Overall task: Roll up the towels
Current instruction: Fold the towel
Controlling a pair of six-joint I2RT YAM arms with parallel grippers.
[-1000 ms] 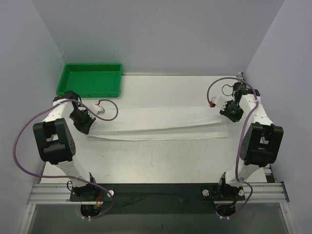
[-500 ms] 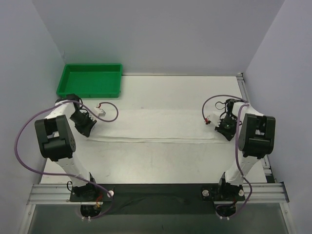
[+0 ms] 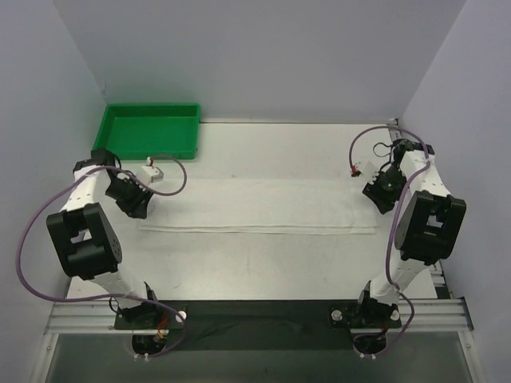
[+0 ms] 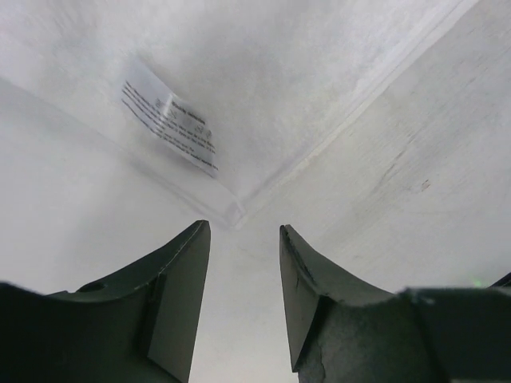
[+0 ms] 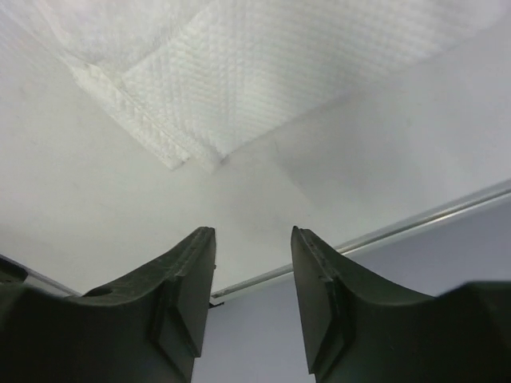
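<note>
Top external shows the pale table with the towel lying flat across its middle as 1 long narrow strip, reaching nearly from one arm to the other. No part of it is curled or coiled, so by my reading the rolling has not begun. The strip looks squared up and ready, and the whole roll from one end to the other is left to do. The green tray, a shallow rigid plastic rectangle, sits at the far left corner, apart from the cloth and holding nothing that I can see. The left gripper hangs just off the towel's left end. Its 2 dark fingers are parted by a moderate gap with nothing between them, and the cloth's corner lies just ahead of that gap. The right gripper stands the same way at the right end, moderately spread and holding nothing, with the corner a little ahead and to one side. There the cloth shows a fine pebbled terry weave and 2 stacked layers with a stitched hem, which suggests a lengthwise fold. Smallest is a thin white care label with tiny printed lines, lying flat near the left corner.
</note>
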